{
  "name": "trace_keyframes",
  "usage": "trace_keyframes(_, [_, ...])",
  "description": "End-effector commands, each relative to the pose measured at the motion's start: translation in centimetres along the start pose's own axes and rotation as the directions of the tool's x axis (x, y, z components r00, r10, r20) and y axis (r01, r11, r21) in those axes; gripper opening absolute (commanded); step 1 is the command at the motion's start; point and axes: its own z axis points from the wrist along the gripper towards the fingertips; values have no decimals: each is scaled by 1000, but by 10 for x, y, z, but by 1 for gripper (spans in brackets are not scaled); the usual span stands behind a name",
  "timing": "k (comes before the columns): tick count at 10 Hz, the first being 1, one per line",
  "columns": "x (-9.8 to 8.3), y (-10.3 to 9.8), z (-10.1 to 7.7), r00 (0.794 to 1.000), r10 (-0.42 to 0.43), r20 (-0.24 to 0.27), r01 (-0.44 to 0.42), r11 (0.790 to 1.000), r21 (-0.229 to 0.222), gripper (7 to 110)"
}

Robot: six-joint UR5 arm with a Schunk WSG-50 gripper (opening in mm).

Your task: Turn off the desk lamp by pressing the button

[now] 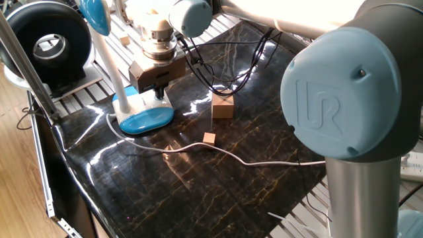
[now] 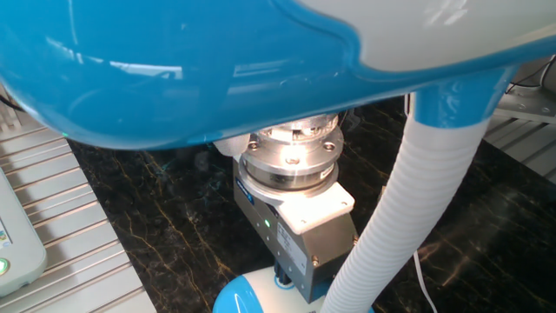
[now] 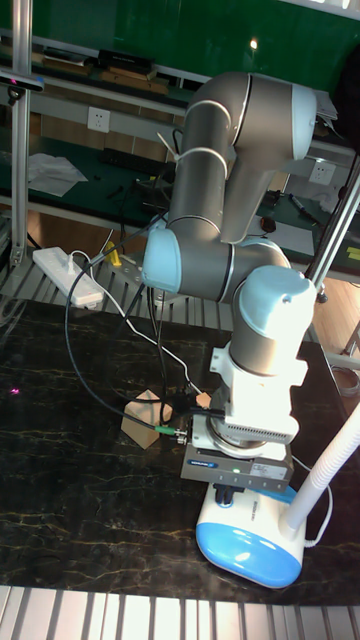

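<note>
The desk lamp stands at the table's left, with its white-topped, blue-rimmed base (image 1: pixel 144 116), slim white neck (image 1: pixel 108 63) and blue head (image 1: pixel 96 14). In the other fixed view the head (image 2: pixel 174 78) fills the top and the neck (image 2: pixel 404 209) runs down the right. My gripper (image 1: pixel 158 90) points straight down with its dark fingers on or just above the base's white top (image 3: pixel 262 520). The button is hidden under the gripper. No view shows the fingertips clearly. The tall view puts the gripper (image 3: pixel 229 493) over the base's left part.
Two wooden blocks, a larger (image 1: pixel 223 106) and a small one (image 1: pixel 209 138), lie right of the lamp. The lamp's white cord (image 1: pixel 251 160) trails across the dark marble table (image 1: pixel 158 185). A black round fan-like device (image 1: pixel 46 43) sits at the back left. Black cables (image 1: pixel 225 73) loop to the right of the gripper.
</note>
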Motion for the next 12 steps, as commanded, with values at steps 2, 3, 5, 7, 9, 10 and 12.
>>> trace_keyframes(2, [-1,0,0,1000,7,-1,-7,1000,-6,7])
trace_keyframes(3, [-1,1,1,1000,10,1,-10,1000,-5,7])
trace_keyframes(5, [-3,4,4,1000,16,4,-16,1000,1,7])
trace_keyframes(7, [-3,2,5,1000,14,4,-14,1000,1,7])
trace_keyframes(9, [-2,-1,1,1000,4,-1,-4,1000,-9,7])
trace_keyframes(10, [1,-1,-10,1000,2,-21,-3,1000,-12,7])
trace_keyframes(12, [6,5,-31,999,13,-46,-14,1000,-22,7])
